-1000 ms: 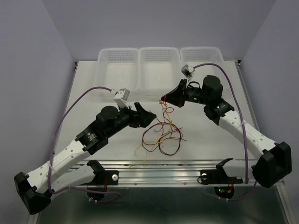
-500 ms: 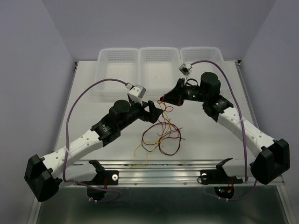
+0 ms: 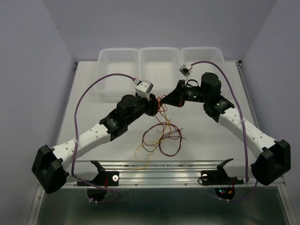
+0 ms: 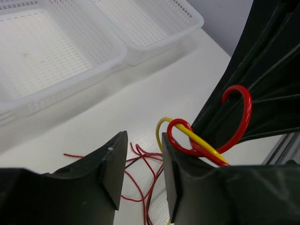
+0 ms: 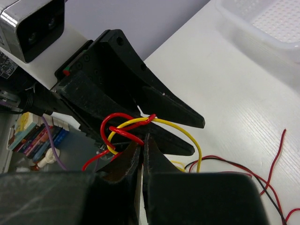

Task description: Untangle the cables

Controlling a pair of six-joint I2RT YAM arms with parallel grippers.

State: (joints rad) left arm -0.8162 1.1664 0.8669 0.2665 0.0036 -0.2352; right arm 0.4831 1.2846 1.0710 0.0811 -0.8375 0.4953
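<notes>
Robotics lab test cell, not a home or shop. Signs: left arm [image 3: 93,136] & right arm [image 3: 241,127] fixed at an alu rail [image 3: 164,165] on the near edge of a bare white surface [image 3: 89,101]. Plain pale-lilac walls [image 3: 33,70] box it in on 3 sides. Wrist cam [image 3: 143,87] on each arm, w/ purple leads [image 3: 77,105] along them. 3 identical white mesh baskets [image 3: 159,50] in a row at the back.

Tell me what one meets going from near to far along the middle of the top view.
Metal rail → loose loops of the cables → left claw and right claw, tips almost meeting → middle basket.
</notes>
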